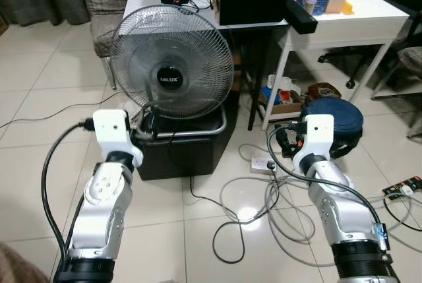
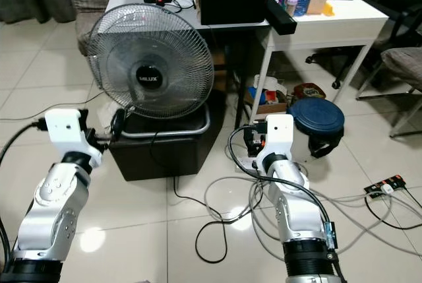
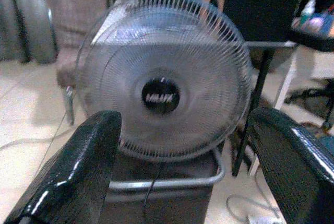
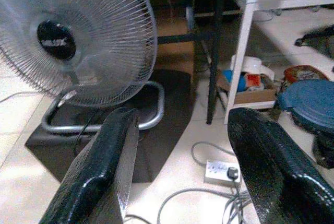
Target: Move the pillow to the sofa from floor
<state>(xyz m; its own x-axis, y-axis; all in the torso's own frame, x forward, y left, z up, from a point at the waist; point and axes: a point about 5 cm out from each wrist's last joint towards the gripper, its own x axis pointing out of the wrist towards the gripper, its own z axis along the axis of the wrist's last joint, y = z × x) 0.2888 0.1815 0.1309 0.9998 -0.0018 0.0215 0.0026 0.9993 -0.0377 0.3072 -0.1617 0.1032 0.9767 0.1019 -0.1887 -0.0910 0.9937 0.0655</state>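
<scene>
No pillow or sofa can be seen here, so I can't say how the pillow looks. I think the robot is looking for it and should turn slowly, arms kept off the fan (image 1: 171,62) on its black box (image 1: 178,148). Both the left gripper (image 3: 180,169) and right gripper (image 4: 180,169) have fingers spread open, holding nothing. Cords (image 1: 264,197) lie on the floor (image 1: 46,78); step carefully.

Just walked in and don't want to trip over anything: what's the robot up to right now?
Nothing is being handled yet. Both arms are raised in front of the robot, the left gripper and right gripper open and empty. It faces a fan standing on a black box, with loose cables across the tiled floor and a white desk behind. I see no pillow or sofa here.
</scene>
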